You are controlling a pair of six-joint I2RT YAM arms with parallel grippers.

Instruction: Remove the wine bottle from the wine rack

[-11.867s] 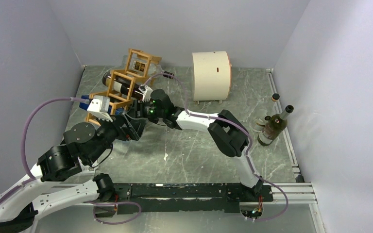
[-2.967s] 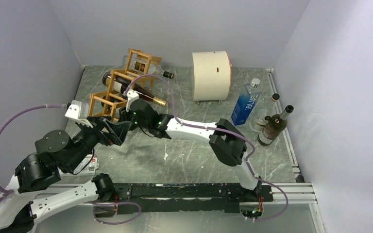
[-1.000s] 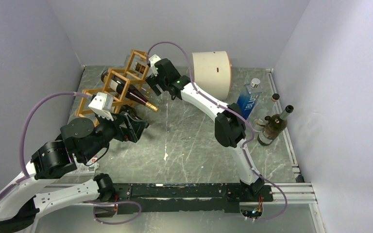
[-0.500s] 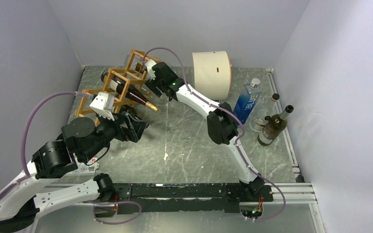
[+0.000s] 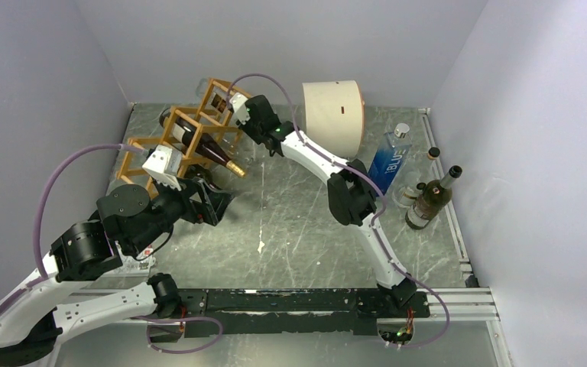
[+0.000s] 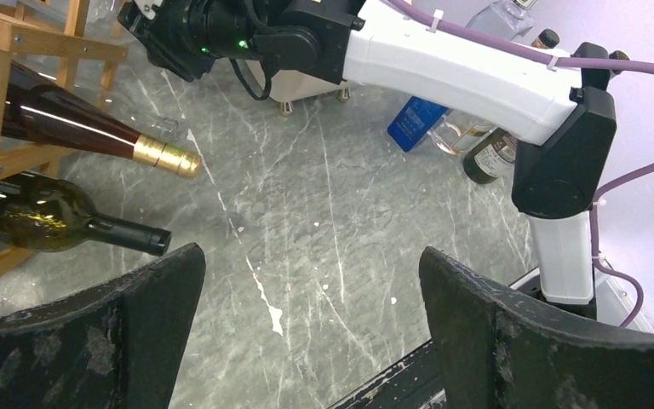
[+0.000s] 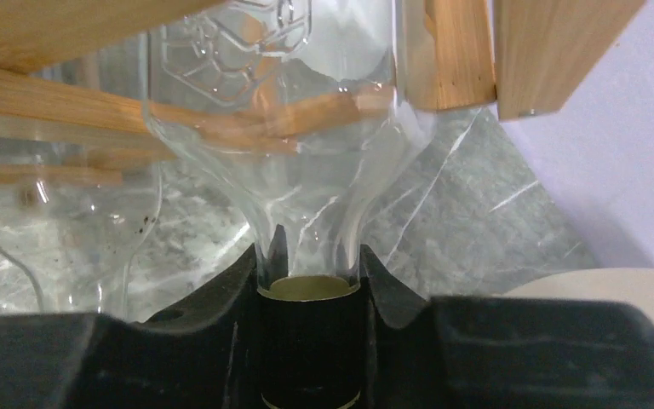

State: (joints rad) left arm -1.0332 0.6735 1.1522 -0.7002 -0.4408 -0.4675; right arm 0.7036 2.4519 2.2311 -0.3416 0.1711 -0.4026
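The wine bottle (image 7: pixel 306 162), clear glass with a dark capped neck, lies in a cell of the wine rack (image 5: pixel 186 116). Its neck is clenched between the fingers of the right claw (image 7: pixel 308 281), and its body sits among the wooden sticks straight ahead of that claw. A second clear bottle (image 7: pixel 60 221) shows to the left of the claw's fingers. The left claw (image 6: pixel 306 264) hangs released and empty over the marble table (image 5: pixel 290 222). Ahead of it and to its left, a dark bottle with a gold foil top (image 6: pixel 68 123) and a green bottle (image 6: pixel 43 221) poke out of the rack. A cream drum (image 5: pixel 332 118) stands near the right claw's right side. A blue bottle (image 5: pixel 388 162) stands well apart beyond the drum.
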